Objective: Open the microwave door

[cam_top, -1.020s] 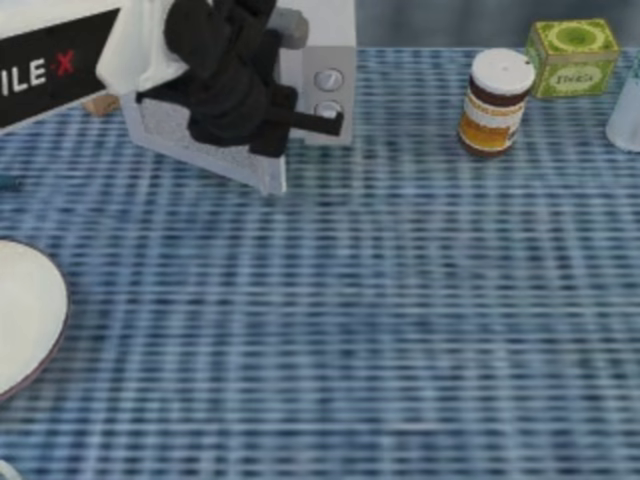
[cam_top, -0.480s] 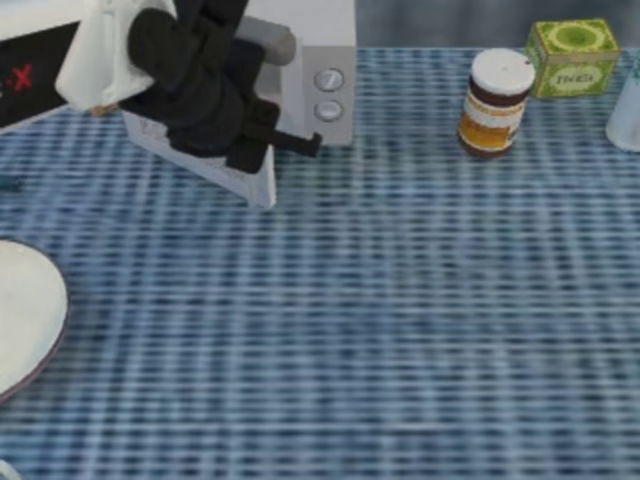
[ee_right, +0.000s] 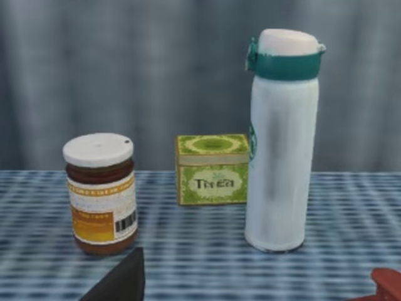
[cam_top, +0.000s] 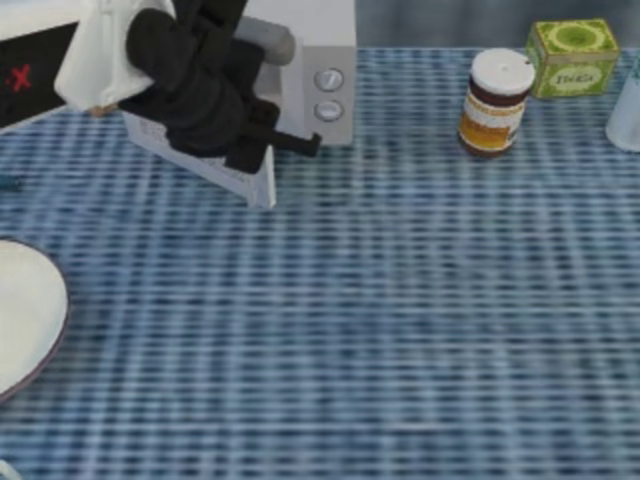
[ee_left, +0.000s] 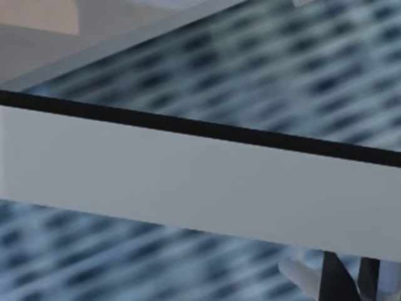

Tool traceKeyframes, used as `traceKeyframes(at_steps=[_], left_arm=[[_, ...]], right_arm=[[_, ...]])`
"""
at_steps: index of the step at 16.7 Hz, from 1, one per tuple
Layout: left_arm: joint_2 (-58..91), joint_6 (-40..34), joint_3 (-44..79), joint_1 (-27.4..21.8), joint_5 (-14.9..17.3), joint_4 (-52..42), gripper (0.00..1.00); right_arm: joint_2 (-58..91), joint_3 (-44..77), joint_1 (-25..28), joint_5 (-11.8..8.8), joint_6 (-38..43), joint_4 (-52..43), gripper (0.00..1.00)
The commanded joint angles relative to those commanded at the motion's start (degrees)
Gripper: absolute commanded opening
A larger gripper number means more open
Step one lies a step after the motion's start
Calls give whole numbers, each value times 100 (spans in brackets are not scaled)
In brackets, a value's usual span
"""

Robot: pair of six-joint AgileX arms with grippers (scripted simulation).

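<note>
The microwave (cam_top: 315, 60) stands at the upper left of the top view, on the checked surface (cam_top: 400, 300), its knob panel facing the lower edge of the frame. The microwave door (cam_top: 215, 165) hangs ajar, swung out toward the lower left, with its free edge at (cam_top: 265, 190) and its hinge side further left. Its long axis runs slantwise from upper left to lower right. The left gripper (cam_top: 290, 142) sits just above that free edge, between door and knob panel. I cannot tell whether its fingers are spread or pinching the handle. Further opening looks to me like an arc toward the frame's left. The right arm is out of the top view, facing a jar (ee_right: 100, 191).
</note>
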Motion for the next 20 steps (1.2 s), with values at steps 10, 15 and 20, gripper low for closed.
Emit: traceKeyframes(at_steps=[10,15,20], left_arm=[[0,0,0,0,0,0,0],[0,0,0,0,0,0,0],[-72,165,-112,32,101,22,0]], right_arm=[[0,0,0,0,0,0,100],[0,0,0,0,0,0,100],[0,0,0,0,0,0,100]])
